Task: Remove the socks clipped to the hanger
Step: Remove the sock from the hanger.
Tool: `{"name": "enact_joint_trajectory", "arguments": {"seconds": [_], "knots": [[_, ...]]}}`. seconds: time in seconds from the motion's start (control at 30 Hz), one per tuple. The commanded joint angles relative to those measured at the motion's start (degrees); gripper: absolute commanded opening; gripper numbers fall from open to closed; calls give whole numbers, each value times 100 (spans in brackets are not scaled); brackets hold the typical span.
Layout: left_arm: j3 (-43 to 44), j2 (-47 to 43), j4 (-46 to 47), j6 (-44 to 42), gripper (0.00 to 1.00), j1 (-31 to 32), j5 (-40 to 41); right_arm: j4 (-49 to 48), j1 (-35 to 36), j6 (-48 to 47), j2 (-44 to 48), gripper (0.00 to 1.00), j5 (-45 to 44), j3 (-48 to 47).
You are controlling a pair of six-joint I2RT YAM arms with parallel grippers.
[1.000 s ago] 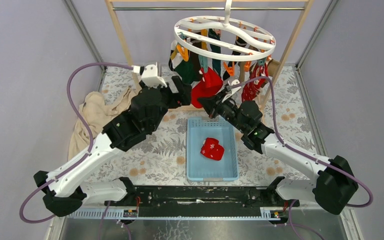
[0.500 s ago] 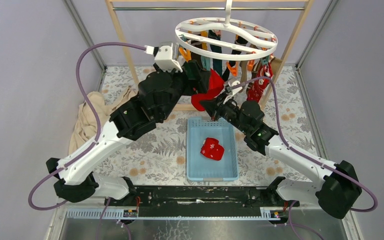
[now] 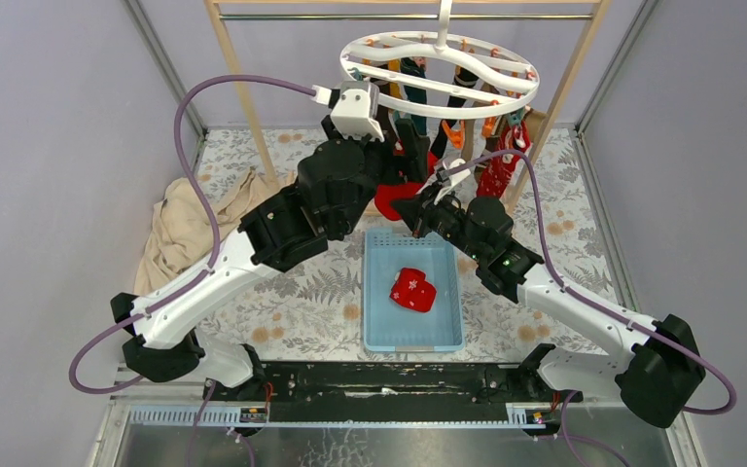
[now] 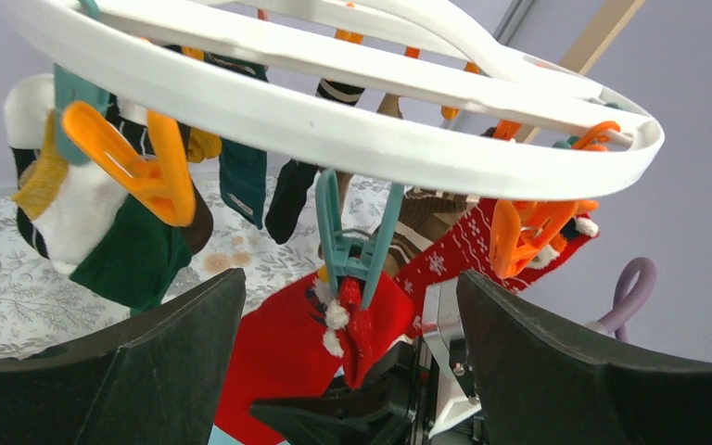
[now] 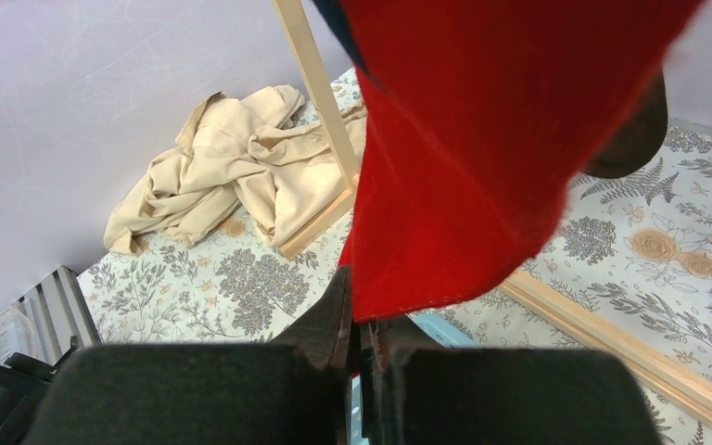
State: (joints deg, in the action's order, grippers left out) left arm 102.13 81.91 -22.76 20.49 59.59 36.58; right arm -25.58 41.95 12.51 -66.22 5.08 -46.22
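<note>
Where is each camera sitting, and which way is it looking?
Top external: above and behind the arms, looking down at the table, blue tray and hanger; both arms show.
Left wrist: on the left arm, looking across under the hanger at a teal clip holding the clipped red sock; its open jaws show below.
Right wrist: on the right arm, looking across the table toward the beige cloth; its jaws are shut on that sock.
Shared: both wrist views show that clipped red sock.

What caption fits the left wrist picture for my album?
Open left pincer frames the teal plastic clip gripping a red fabric sock under the round white plastic hanger.
</note>
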Motion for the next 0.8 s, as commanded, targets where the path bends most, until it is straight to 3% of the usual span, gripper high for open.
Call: {"name": "enact_joint_trajectory", "arguments": {"seconds": [0.0,0.27,0.5,0.77], "knots": [[161,-15,609,-399,91,26,350,-140,-15,19,162,0,-55,-99],[8,19,1217,-789,90,26,324,-144,-20,58,144,0,-40,-72],[-11,26,1426,-933,70,-12,315,-114,-13,76,196,0,-21,-22],[116,151,1248,-805,67,-139,211,-96,-19,100,249,0,1,24]]}}
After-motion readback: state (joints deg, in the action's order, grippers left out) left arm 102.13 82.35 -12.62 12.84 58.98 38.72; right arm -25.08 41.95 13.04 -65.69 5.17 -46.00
